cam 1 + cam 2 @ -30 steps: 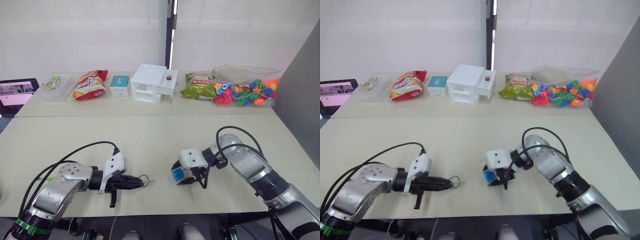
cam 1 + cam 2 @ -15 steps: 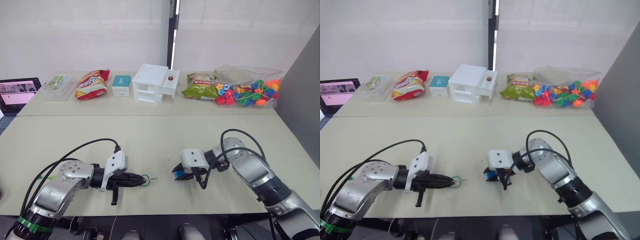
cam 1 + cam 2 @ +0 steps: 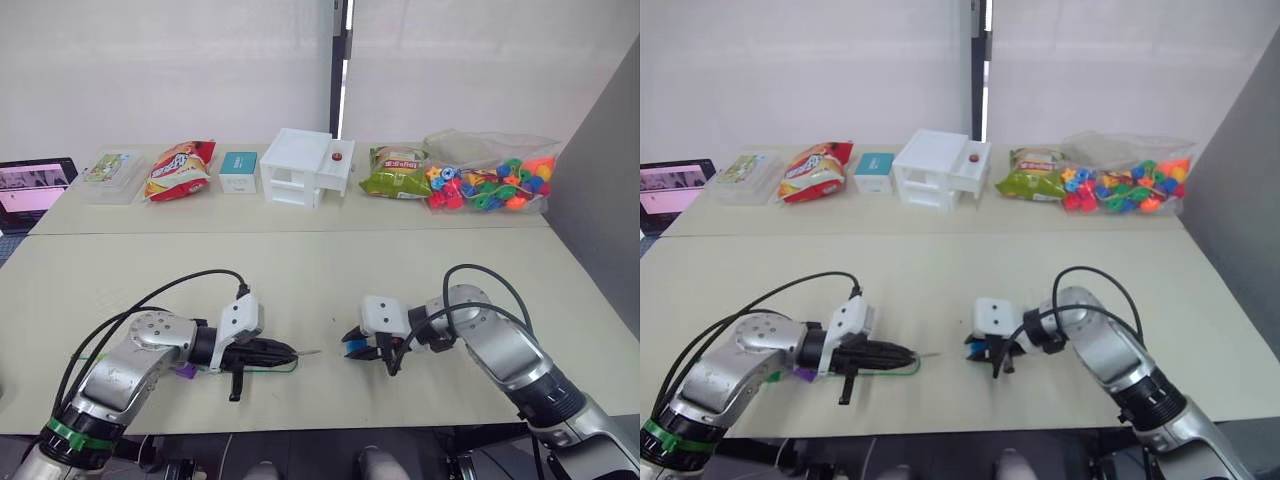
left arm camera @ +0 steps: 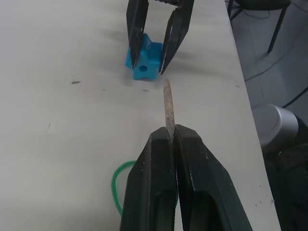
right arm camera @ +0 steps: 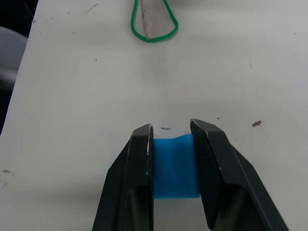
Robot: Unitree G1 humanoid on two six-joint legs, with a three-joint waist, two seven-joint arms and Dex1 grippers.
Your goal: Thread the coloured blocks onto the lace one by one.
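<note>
Currently my left gripper is clenched on the lace, its stiff tip pointing across the table at the blue block, near but apart. My right gripper pinches that block against the tabletop, hole presented toward the tip, apparently for threading.

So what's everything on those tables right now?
Blue block: one, blue, near table, held in the right jaws.
Lace: one, green with silvery tip, held in the left jaws, tip aimed at the blue block.
Purple block: one, under the left arm.
Snack bags: red and green, far table.
White drawer box: one, far table, middle.
Teal box: one, beside it.
Bag of beads: one, multicoloured, far right.
Clear box: one, far left.
Screen: one, far left edge.
Left gripper: shut.
Right gripper: partly open.
</note>
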